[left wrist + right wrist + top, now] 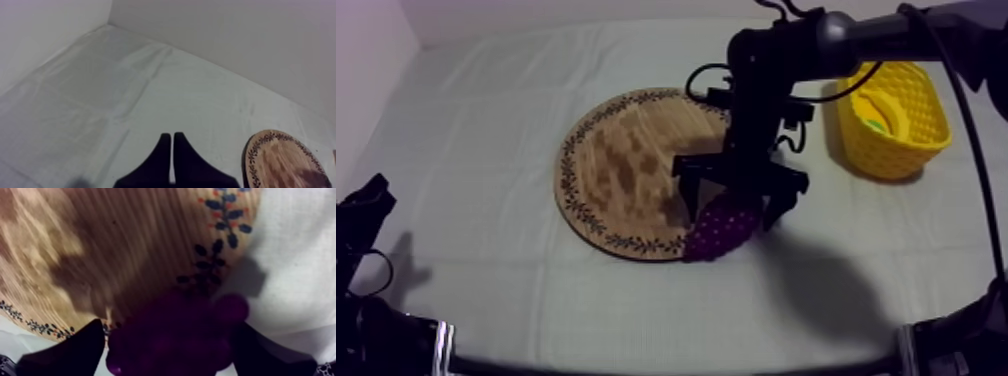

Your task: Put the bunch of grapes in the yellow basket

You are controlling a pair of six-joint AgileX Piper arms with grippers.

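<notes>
The purple bunch of grapes (720, 228) lies on the near right rim of the round wooden board (626, 170), partly over the cloth. My right gripper (736, 200) hangs straight over it, open, one black finger at each side of the bunch. In the right wrist view the grapes (170, 338) fill the gap between the fingers (75, 350) above the board's patterned rim (220, 248). The yellow basket (921, 140) stands at the far right. My left gripper (371, 195) rests low at the left, shut as a narrow wedge (172, 142).
A yellow-green item (881, 115) lies inside the basket. The right arm reaches in from the upper right, over the space between board and basket. In the left wrist view the board's edge (285, 160) lies to the right of my left gripper, with open cloth around.
</notes>
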